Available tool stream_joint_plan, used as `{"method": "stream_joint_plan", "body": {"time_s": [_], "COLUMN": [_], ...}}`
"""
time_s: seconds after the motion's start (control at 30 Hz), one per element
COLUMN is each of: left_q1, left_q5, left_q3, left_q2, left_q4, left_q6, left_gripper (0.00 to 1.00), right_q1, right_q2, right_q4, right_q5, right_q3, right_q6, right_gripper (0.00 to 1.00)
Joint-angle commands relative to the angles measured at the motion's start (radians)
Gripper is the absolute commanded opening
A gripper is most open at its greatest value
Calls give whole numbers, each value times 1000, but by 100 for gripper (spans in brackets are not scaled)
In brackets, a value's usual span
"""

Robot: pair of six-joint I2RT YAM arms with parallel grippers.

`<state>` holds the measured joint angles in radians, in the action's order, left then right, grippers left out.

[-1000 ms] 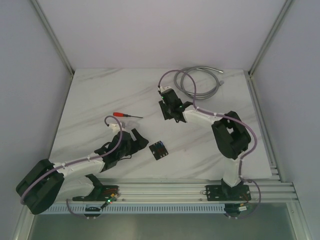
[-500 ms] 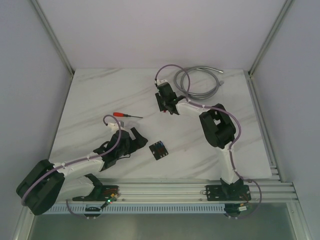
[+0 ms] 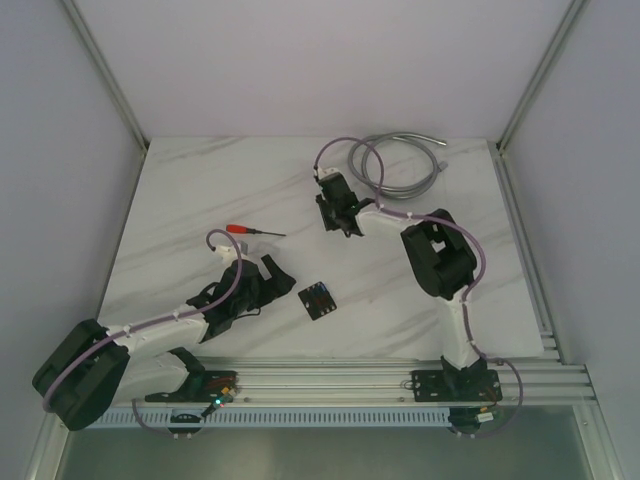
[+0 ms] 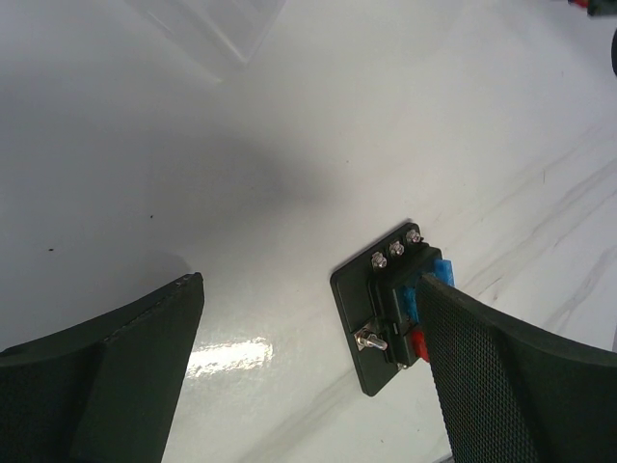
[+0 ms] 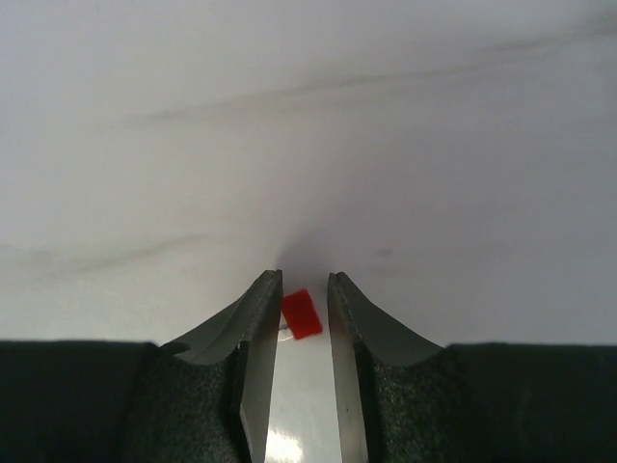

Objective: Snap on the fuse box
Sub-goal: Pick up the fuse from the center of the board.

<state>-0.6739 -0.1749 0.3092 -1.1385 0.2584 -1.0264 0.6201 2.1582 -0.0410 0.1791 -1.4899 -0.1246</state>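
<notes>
My left hand (image 3: 279,277) lies low over the marble table (image 3: 200,190) near my bases, its two fingers spread wide with only bare tabletop between them (image 4: 308,289). Just to its right the fuse box (image 3: 318,299) lies flat on the table, outside the span of my fingers. From the left wrist I see it as a black plate (image 4: 371,318) with small silver screws along one edge and blue and red fuses set in its face. One of my fingers (image 4: 501,376) covers its far part, and I cannot tell whether that finger touches it. A clear plastic piece (image 4: 207,29) sits at the top edge of that view.

Farther out, to the left, a red-handled screwdriver (image 3: 250,230) lies on the table. Beyond the fuse box my right hand (image 3: 340,222) points down at the tabletop, its fingers drawn close with a narrow gap (image 5: 304,280). A tiny red fuse (image 5: 301,313) sits in that gap. I cannot tell whether I am pinching it. At the back right a grey cable (image 3: 400,165) lies in a loop.
</notes>
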Motion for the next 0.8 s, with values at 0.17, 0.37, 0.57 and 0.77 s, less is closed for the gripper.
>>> {"method": "stream_joint_plan", "body": {"time_s": [0.17,0.37,0.57,0.77], "left_q1": [5,5,4,5], "left_q5": [15,17,12,17], "left_q3": [7,-12,-27,-28], "left_q2": [12,50,87,98], "left_q4": [-28,-31,-37,-43], "left_q6": [5,-7,-14,-15], "left_gripper": [100,100,100,100], "right_q1": [15,16,17,17], "right_q2": [-130,-227,-319,-369], "right_q4": [-112,-126,-140,-151], "right_q5": [-19,-10,6,50], "right_q3": [274,438,533,549], "right_q6": [30,1,-33,-71], "right_gripper": [30,29,35,38]}}
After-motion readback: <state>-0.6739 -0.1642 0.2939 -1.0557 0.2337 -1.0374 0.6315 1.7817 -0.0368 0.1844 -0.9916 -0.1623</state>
